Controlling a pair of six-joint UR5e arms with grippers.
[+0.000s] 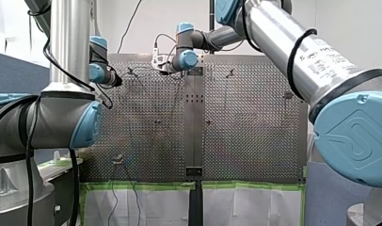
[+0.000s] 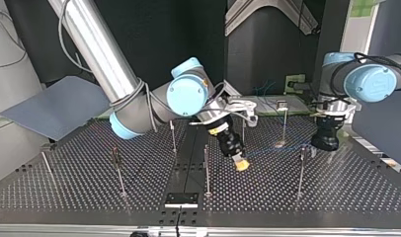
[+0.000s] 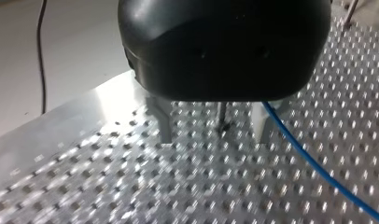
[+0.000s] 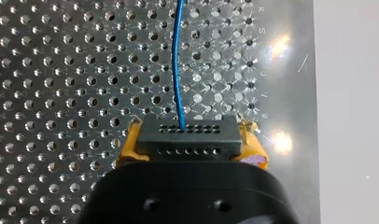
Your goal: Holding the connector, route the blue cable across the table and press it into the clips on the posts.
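The connector is pinched by my right gripper between its two yellow pads, as shown in the right wrist view. From the connector's face the blue cable is led straight ahead of the gripper, over the perforated table. In the top view this gripper is seen tilted down toward the table near the middle. From there the cable can be faintly traced toward my left gripper, which hangs low over the table at that view's right. The left gripper's two metal fingers are spread apart. The cable is seen just beside one of them, coming out from under the gripper's black body and running away across the table. Whether it touches that finger cannot be told. One connector, one cable and two grippers are counted. At least six thin posts are counted in the top view, standing well apart on the table.
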